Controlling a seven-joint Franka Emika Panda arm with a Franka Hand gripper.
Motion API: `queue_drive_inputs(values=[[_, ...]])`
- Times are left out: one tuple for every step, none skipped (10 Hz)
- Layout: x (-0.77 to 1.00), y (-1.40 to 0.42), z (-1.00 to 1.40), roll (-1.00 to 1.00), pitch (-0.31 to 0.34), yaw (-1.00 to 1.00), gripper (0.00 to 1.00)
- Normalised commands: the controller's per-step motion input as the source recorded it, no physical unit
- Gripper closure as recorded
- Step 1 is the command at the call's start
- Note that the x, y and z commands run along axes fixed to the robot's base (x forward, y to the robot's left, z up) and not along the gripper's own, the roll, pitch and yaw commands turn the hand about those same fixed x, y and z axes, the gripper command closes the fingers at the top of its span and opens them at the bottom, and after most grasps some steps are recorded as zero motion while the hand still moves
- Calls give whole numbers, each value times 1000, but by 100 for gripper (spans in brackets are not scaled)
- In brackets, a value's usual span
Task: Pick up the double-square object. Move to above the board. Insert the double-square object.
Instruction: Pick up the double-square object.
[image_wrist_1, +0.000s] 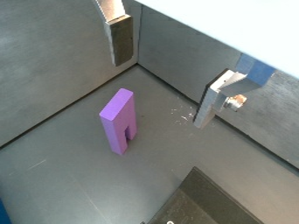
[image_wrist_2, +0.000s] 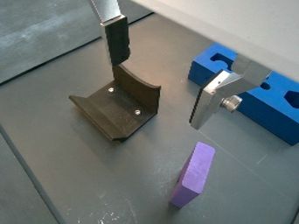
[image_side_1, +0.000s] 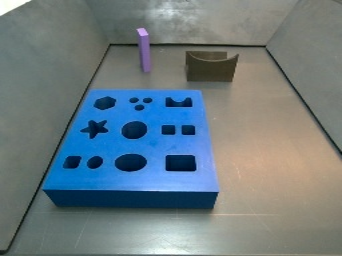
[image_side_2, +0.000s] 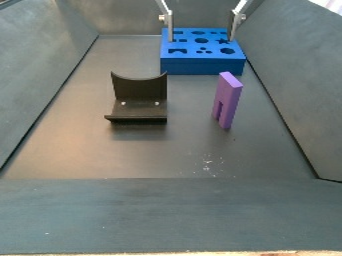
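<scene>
Grey walled floor, double-square object (image_side_2: 229, 100) upright, board (image_side_1: 134, 190) apart, jaws (image_wrist_2: 160, 80) wide open, seemingly empty

Purple block (image_side_2: 229, 99): matt, smooth, plastic-looking. Blue board (image_side_1: 134, 148): matt plastic look, clean-cut holes. Dark fixture (image_wrist_2: 119, 108): dull with a slight sheen. Gripper (image_wrist_2: 160, 76), above the floor: brushed silver metal fingers (image_wrist_2: 212, 99). Floor (image_side_2: 120, 150): grey, smooth, faint sheen.

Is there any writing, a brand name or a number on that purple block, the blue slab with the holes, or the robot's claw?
None: no readable text in any view.
The double-square object is plain purple.
The board bears only shaped holes.
The fixture shows two pale dots, not letters.
The claw, open above the floor, is unmarked.
</scene>
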Motion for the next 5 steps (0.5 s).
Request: queue_drive_inputs(values=[[-397, 0, -340, -17, -371, 0, 0], [-531, -14, -637, -43, -517, 183, 0], [-614, 0, -717, 0, -451, 311, 0], [-606, 0, -717, 0, -457, 314, 0], [-503, -34, -714, 0, -457, 346, 0]])
